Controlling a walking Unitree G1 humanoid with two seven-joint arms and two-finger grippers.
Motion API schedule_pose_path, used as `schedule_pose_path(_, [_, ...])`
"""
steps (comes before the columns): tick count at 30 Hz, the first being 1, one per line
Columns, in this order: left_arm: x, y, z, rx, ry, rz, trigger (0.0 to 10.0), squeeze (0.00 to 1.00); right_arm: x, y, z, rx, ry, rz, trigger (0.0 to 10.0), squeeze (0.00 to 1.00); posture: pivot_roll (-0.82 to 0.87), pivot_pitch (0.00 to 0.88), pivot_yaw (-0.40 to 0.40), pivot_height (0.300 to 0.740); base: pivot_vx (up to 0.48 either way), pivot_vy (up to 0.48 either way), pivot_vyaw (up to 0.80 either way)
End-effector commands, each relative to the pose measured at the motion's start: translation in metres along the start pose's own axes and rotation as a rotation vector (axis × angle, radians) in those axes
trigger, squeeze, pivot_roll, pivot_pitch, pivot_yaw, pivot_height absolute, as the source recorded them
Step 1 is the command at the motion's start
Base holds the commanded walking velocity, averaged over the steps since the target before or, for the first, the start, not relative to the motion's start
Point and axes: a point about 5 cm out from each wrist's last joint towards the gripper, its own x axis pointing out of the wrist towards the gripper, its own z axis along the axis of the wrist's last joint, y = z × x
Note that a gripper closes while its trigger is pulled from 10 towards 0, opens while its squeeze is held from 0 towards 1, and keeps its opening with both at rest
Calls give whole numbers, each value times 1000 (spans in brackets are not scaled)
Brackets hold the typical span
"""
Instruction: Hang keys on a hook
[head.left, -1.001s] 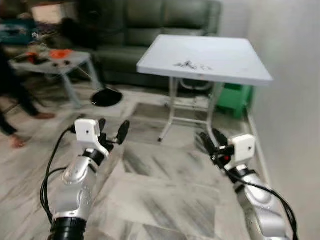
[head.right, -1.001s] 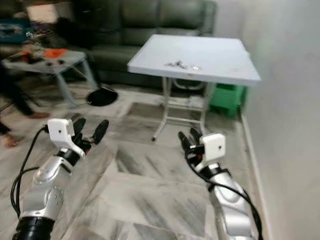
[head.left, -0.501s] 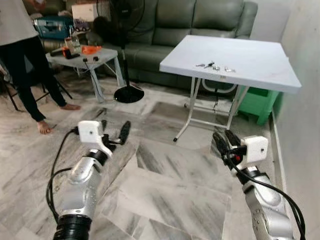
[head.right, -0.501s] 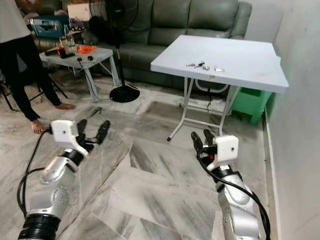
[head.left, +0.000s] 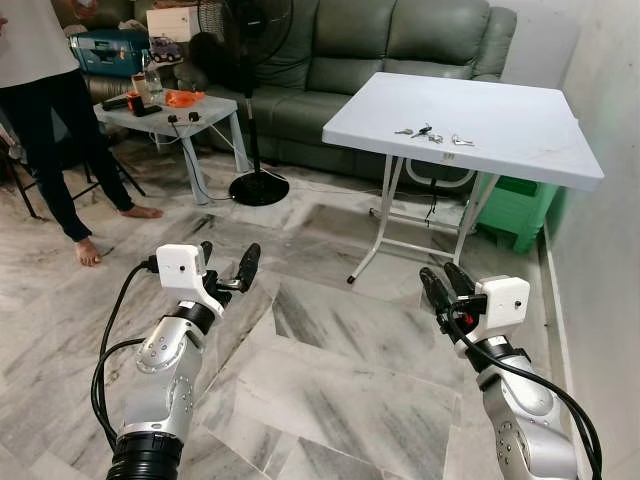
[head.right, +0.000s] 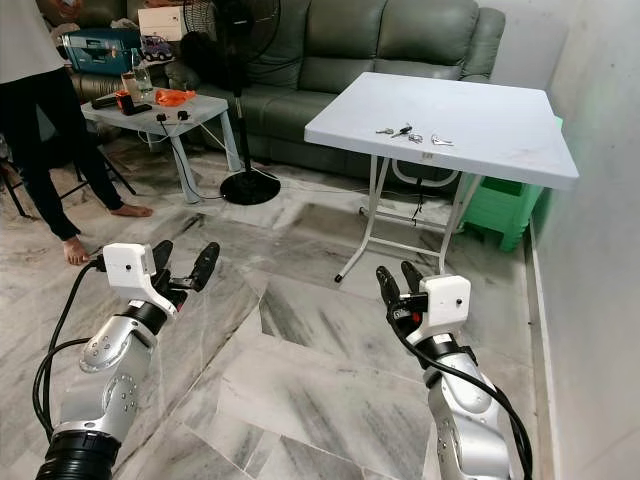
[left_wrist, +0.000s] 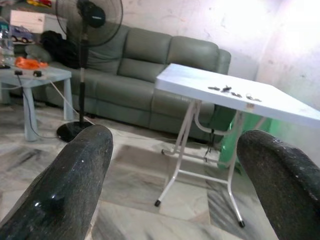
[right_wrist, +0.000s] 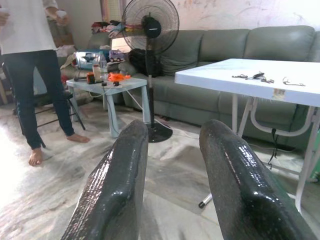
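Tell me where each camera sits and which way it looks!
Left eye and right eye views: on the head, looking down at the floor, both arms, left gripper and right gripper.
Left wrist view: looks between its own fingers at the white table.
Right wrist view: between its fingers, toward the fan.
All share the keys on the table.

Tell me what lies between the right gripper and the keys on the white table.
In the left eye view, bare marble floor and the folding table's white legs lie between the right gripper and the keys, which rest on the white table.
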Motion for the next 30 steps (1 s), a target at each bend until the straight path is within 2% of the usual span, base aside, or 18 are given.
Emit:
schedule_pose_path(1, [-1,1,0,7,3,-1,10000,0,2,1,5,-6,-18,6,10000,0,-30,0,-14,740,424,0,0])
schedule_pose_path(30, [5,-2,-1,17,8,-10,10000,0,4,-5,7,-14,-26,-6,10000,0,-38,0,-15,740,431,0,0])
